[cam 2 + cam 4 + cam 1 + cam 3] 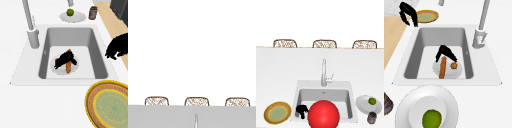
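In the sink a white plate lies on the basin floor with an orange carrot stick and a small brown round piece on it. A hand, my right hand by its place, lies low over this plate with straight fingers across the carrot's far end. My left hand hangs in the air at the sink's front left corner, fingers relaxed and pointing down, holding nothing. In the front view a big red ball covers the front of the basin.
A yellow-rimmed green plate lies on the counter left of the sink. Right of it is a white plate with a lime, and a dark jar. The faucet stands behind the basin. Three woven chair backs line the far edge.
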Available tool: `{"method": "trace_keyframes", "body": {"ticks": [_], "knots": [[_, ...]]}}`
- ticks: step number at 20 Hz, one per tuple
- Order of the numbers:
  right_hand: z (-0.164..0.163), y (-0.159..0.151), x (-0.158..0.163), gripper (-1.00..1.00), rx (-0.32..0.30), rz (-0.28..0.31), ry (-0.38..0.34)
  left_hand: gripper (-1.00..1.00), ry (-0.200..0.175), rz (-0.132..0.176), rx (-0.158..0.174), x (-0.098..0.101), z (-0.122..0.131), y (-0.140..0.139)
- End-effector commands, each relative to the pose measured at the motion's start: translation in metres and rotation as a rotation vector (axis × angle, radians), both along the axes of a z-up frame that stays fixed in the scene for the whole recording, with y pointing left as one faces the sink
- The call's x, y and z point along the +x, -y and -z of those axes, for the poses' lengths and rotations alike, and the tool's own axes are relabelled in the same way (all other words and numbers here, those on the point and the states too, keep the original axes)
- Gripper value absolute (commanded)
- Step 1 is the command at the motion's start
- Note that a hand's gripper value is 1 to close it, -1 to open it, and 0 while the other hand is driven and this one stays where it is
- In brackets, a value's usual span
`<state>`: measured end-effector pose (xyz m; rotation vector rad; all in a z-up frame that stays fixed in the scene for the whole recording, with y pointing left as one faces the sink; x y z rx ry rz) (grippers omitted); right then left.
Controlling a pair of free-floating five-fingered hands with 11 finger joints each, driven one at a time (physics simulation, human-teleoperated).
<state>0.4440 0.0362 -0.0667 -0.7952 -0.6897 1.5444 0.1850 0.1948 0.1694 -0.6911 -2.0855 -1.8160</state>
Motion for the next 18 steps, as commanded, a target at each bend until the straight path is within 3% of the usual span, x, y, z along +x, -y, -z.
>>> {"method": "trace_keyframes", "body": {"ticks": [1, 4, 5, 7, 11, 15, 18], "knots": [[0.026, 0.005, -0.008, -1.00, 0.016, -0.073, -0.001, 0.00, 0.000, 0.000, 0.000, 0.000, 0.000, 0.000], [0.032, 0.001, -0.003, -1.00, 0.020, -0.108, 0.097, 0.00, 0.000, 0.000, 0.000, 0.000, 0.000, 0.000], [0.034, -0.005, -0.002, 1.00, 0.018, -0.104, 0.119, 0.00, 0.000, 0.000, 0.000, 0.000, 0.000, 0.000], [0.032, -0.014, -0.001, 1.00, -0.005, -0.110, 0.185, 0.00, 0.000, 0.000, 0.000, 0.000, 0.000, 0.000], [0.032, -0.013, -0.011, 1.00, 0.035, -0.135, 0.269, 0.00, 0.000, 0.000, 0.000, 0.000, 0.000, 0.000], [0.033, -0.018, -0.006, 1.00, 0.036, -0.134, 0.304, 0.00, 0.000, 0.000, 0.000, 0.000, 0.000, 0.000], [0.027, -0.019, 0.002, 1.00, 0.037, -0.123, 0.278, 0.00, 0.000, 0.000, 0.000, 0.000, 0.000, 0.000]]}}
